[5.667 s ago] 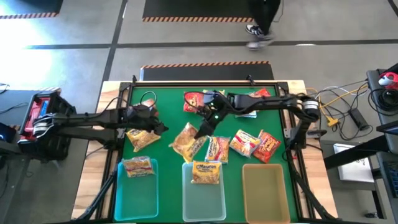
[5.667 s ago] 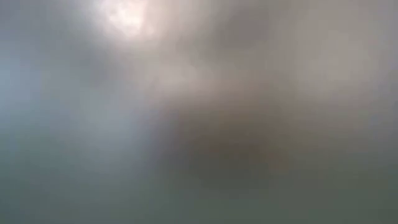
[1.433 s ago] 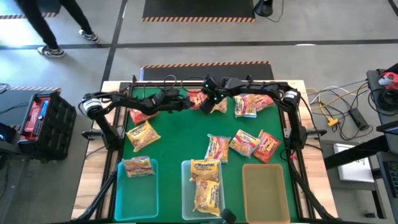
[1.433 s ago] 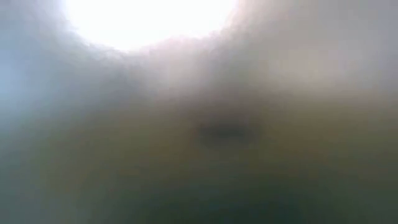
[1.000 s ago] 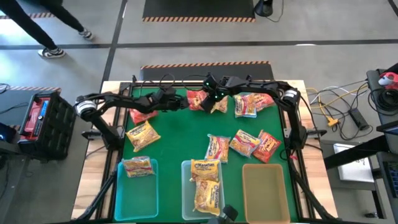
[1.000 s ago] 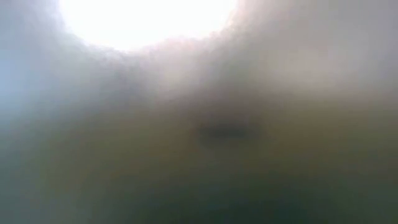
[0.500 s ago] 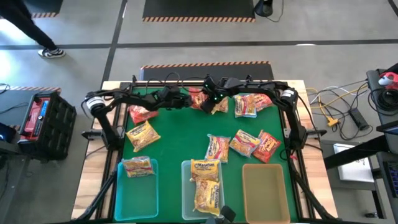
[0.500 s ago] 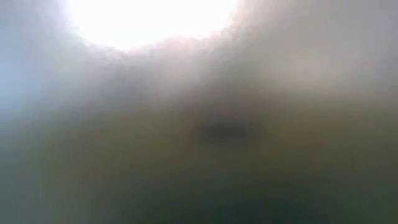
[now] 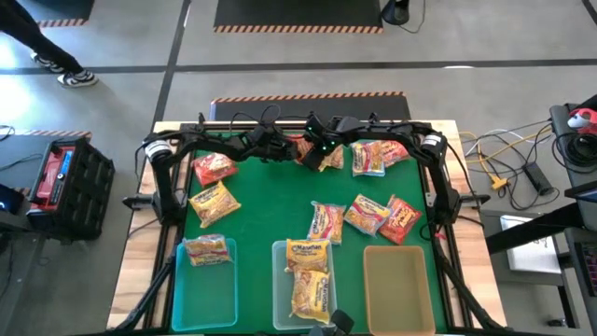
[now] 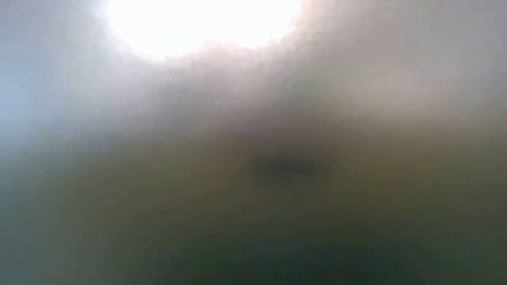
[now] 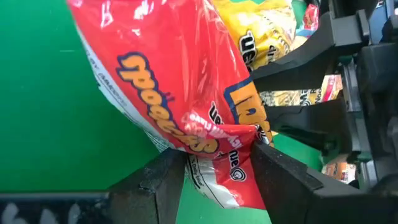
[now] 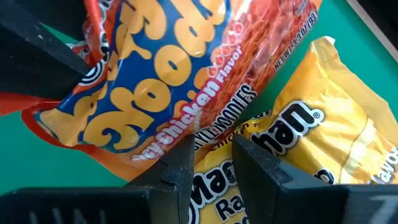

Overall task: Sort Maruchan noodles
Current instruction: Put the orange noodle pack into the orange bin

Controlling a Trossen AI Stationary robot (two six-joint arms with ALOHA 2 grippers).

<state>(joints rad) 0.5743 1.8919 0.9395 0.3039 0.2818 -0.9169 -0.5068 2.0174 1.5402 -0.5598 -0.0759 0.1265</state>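
Both grippers meet at the table's far middle. My left gripper [image 9: 283,147] [image 11: 217,177] comes from the left and is shut on a red noodle packet [image 9: 295,147] [image 11: 180,81]. My right gripper [image 9: 317,149] [image 12: 214,165] comes from the right and is part open over a yellow noodle packet [image 9: 328,159] [image 12: 298,137]. The red packet [image 12: 161,81] overlaps the yellow one. Other packets lie flat on the green mat: red [image 9: 213,167], yellow [image 9: 213,201], and several on the right [image 9: 366,215]. The low view shows only blur. My left gripper pinches the red packet between its two fingers [image 11: 163,180] at one crinkled edge [image 11: 214,146]. The rest of the packet spreads out beyond the fingertips. My right gripper has its two fingers parted over an edge of the yellow packet. The red packet lies partly over that edge.
Three translucent bins stand along the near edge: the left one [image 9: 207,289] holds one packet, the middle one [image 9: 283,299] two, and the right one [image 9: 396,285] is tan. A black frame rims the mat [image 9: 261,210]. A person's feet [image 9: 56,70] show on the floor, far left.
My left arm has swung toward the table's far edge and right. That uncovered the red packet on the mat's left. Its gripper has crept right along the far edge toward my right gripper.
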